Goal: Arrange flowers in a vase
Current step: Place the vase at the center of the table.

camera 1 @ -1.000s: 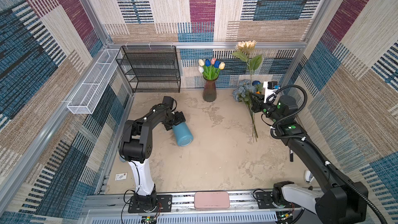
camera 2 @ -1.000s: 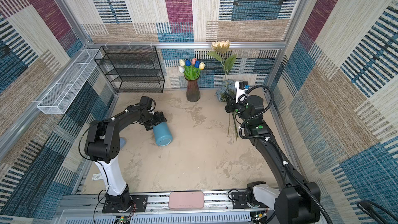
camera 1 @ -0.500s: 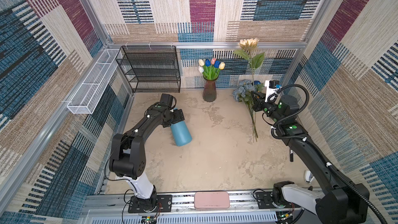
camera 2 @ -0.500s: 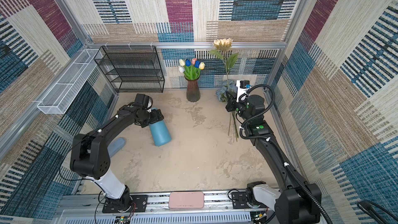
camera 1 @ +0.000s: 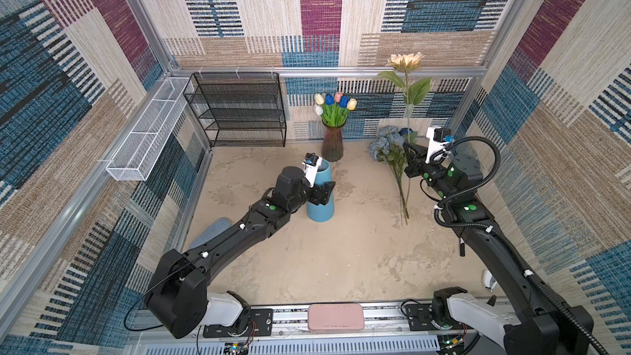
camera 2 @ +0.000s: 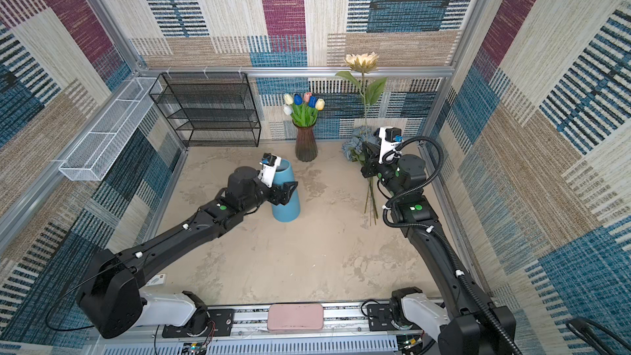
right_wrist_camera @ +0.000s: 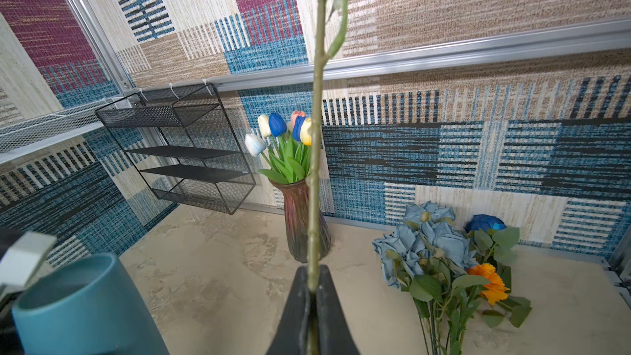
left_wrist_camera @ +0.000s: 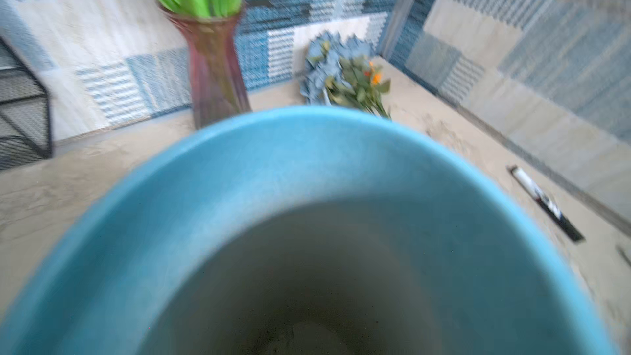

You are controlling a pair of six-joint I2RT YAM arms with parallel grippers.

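Since a second ago the blue vase [camera 1: 321, 213] has gone from lying on its side near the left wall to being held upright in the air, closer to the middle of the table [camera 1: 341, 261], and the left arm has stretched out with it. The left gripper [camera 1: 324, 190] has its jaws spread wide across the vase body, one on each side, clamped on it.

The right gripper [right_wrist_camera: 311, 278] has hardly moved. Its jaws are pressed together on the stem of the cream sunflower [camera 1: 404, 62], which stands upright. The pale blue rose bunch [camera 1: 387, 143], small orange bloom [right_wrist_camera: 488, 281] and deep blue rose [right_wrist_camera: 485, 225] lie on the table just beside this gripper, near the back wall. The tulips [camera 1: 334, 104] stand in the dark red glass vase [camera 1: 333, 146].
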